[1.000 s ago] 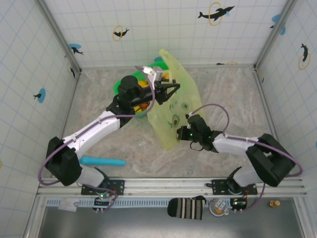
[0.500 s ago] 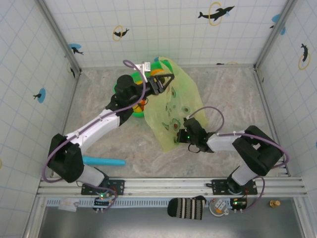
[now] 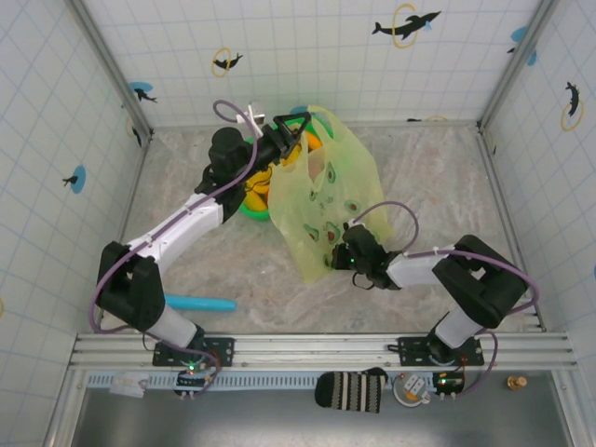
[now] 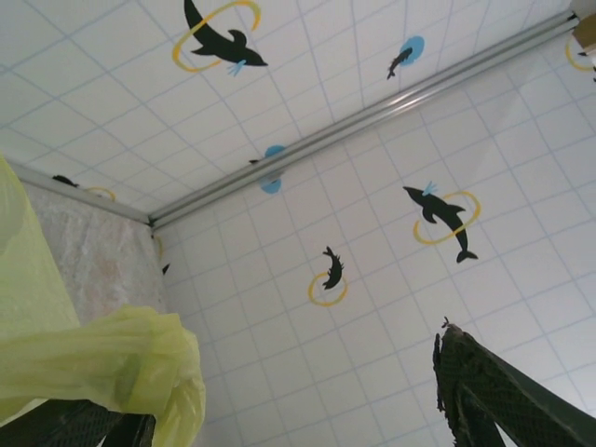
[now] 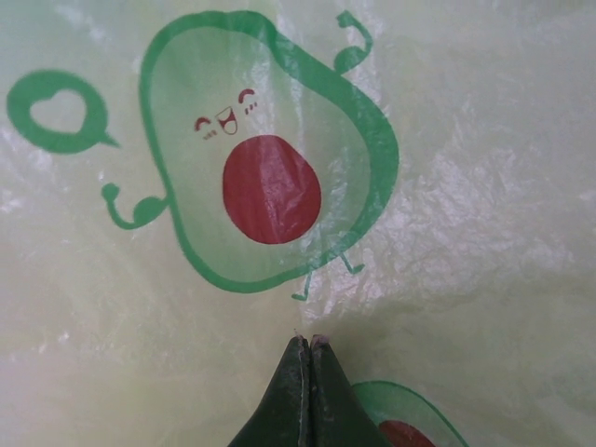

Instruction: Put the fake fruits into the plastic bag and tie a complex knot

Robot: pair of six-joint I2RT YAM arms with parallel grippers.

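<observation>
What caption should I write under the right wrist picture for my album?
Right gripper, shut, meets the plastic bag just below a smiling avocado.

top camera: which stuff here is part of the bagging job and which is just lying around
For the job:
plastic bag
fake fruits

Just lying about:
green tray under the fruits
teal stick
striped cloth on the near rail
</observation>
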